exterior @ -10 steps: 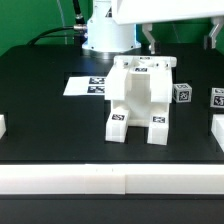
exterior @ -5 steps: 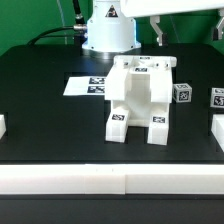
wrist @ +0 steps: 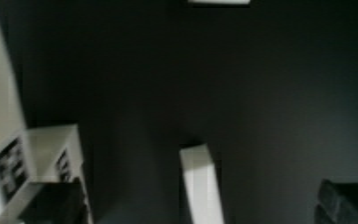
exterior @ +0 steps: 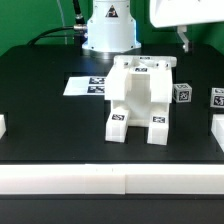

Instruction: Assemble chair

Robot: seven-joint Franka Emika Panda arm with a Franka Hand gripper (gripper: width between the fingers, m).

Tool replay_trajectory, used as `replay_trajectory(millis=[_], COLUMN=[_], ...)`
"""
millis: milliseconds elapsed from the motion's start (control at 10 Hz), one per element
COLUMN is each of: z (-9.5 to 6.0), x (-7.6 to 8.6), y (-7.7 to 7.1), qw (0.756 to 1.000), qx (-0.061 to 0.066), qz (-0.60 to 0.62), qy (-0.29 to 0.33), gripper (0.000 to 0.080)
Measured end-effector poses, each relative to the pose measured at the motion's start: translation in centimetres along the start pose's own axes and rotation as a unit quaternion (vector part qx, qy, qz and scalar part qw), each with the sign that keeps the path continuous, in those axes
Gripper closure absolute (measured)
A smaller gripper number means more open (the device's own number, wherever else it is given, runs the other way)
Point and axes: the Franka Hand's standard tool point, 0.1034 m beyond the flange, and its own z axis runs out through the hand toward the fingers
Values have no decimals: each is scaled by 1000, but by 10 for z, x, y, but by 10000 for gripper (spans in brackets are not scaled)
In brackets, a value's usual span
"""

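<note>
We have the chair (exterior: 140,100) blocking the middle. At its three o'clock a tagged cube (exterior: 182,93) narrows the lane, a second cube (exterior: 218,98) beyond. Nine o'clock: a white tagged panel, open black table (exterior: 45,120) beyond. Six o'clock: a white rail (exterior: 110,180).

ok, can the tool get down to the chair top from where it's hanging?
Probably yes. The tool is open and empty, raised above and toward the exterior view's right of the chair, with nothing between them. Mind the small tagged cube beside the chair on that side.
</note>
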Motion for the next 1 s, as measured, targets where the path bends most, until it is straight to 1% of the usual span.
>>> replay_trajectory(millis=[100, 300, 400, 600, 700, 900, 1000], z=[4, 4, 6, 18, 25, 32, 39], x=[-3, -2, -4, -19, -24, -28, -32], y=[-2, -1, -3, -16, -18, -17, -16], qw=[1000, 1000, 1000, 1000, 1000, 1000, 1000], qx=[-2, -2, -3, -5, -9, -14, -18], qz=[-3, -3, 1, 5, 0, -1, -4], qy=[-3, -3, -3, -5, -9, -14, -19], gripper=[150, 150, 150, 150, 150, 150, 150])
